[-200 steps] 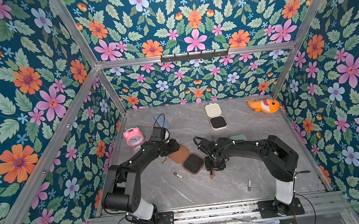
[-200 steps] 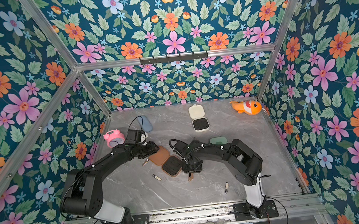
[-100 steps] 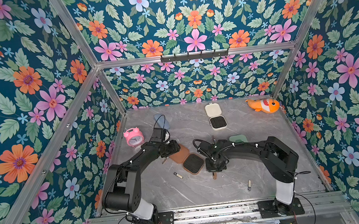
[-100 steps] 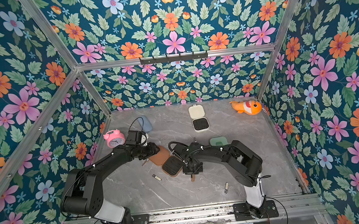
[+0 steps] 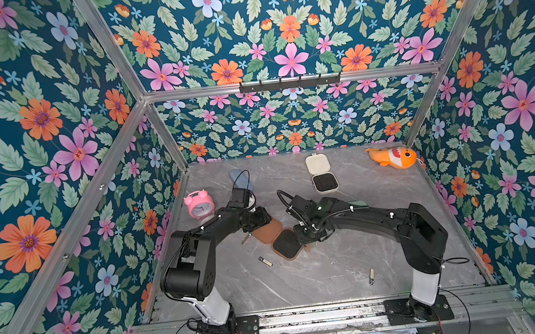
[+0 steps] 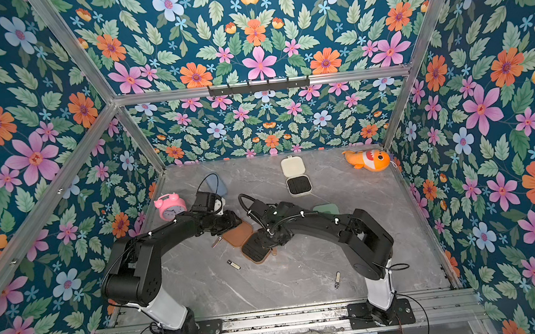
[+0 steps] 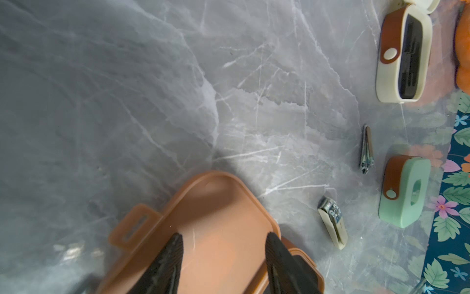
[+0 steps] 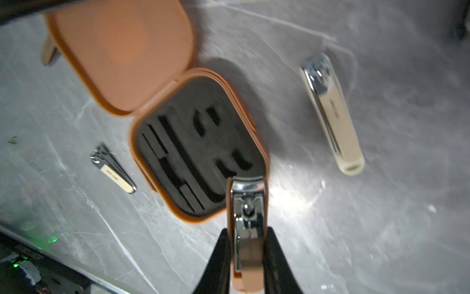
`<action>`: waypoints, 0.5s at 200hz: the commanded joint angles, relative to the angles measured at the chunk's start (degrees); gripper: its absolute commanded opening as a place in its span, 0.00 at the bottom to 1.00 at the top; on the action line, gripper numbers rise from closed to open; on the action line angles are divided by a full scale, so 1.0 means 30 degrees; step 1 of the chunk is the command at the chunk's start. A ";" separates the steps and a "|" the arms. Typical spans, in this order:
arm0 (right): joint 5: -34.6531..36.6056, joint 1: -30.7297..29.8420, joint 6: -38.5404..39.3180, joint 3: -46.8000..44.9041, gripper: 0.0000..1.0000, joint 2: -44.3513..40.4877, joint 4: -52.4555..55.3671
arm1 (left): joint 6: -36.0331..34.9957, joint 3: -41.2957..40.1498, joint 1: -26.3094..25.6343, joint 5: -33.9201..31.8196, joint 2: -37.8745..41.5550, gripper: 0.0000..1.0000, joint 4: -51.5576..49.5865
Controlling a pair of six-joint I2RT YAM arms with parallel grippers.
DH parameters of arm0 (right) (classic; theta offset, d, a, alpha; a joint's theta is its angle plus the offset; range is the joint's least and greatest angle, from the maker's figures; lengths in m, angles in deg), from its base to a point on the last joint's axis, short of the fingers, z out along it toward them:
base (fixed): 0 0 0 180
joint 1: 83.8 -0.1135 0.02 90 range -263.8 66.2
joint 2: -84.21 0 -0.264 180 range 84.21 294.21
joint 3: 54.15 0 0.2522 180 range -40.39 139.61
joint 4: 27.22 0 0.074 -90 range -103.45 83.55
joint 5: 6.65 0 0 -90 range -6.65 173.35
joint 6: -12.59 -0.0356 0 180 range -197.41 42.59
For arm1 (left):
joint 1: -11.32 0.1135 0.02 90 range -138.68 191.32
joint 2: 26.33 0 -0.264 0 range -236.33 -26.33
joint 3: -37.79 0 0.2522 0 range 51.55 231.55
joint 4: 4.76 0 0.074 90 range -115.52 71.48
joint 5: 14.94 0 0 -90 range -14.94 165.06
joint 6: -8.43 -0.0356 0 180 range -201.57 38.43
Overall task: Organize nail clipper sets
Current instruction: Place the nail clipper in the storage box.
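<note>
The brown case lies open mid-table, its lid (image 5: 267, 230) beside its base with the black insert (image 5: 287, 243). My left gripper (image 7: 225, 239) is open, its fingers (image 7: 175, 247) resting apart on the lid (image 7: 216, 216). A brown-and-silver clipper (image 8: 248, 216) is clamped in my right gripper (image 8: 248, 234), tip over the near rim of the base (image 8: 198, 152). The cream case (image 5: 325, 182) stands open at the back. My right arm partly hides the mint case (image 6: 326, 208). Loose clippers lie on the table: a small one (image 5: 265, 261), another (image 5: 371, 276) and a cream one (image 8: 333, 114).
A pink alarm clock (image 5: 199, 205) and a blue pouch (image 5: 238, 177) sit at the back left behind my left arm. An orange fish toy (image 5: 394, 158) lies in the back right corner. Floral walls close in three sides.
My right gripper has shut on the brown clipper and carried it from the bare table toward the brown case's base. The left gripper has stayed on the lid.
</note>
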 commanded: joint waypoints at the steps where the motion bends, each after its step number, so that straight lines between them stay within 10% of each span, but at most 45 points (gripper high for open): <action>1: -0.0423 -0.0065 0.3449 0.1119 0.07 0.1074 -0.0829 | -0.0298 0.0344 0.0009 -0.0003 -0.0292 0.55 0.0165; 100: -0.1783 -0.0091 0.7839 0.2175 0.10 0.3414 -0.2517 | -0.0503 0.0736 0.0060 -0.0298 -0.1379 0.54 0.0084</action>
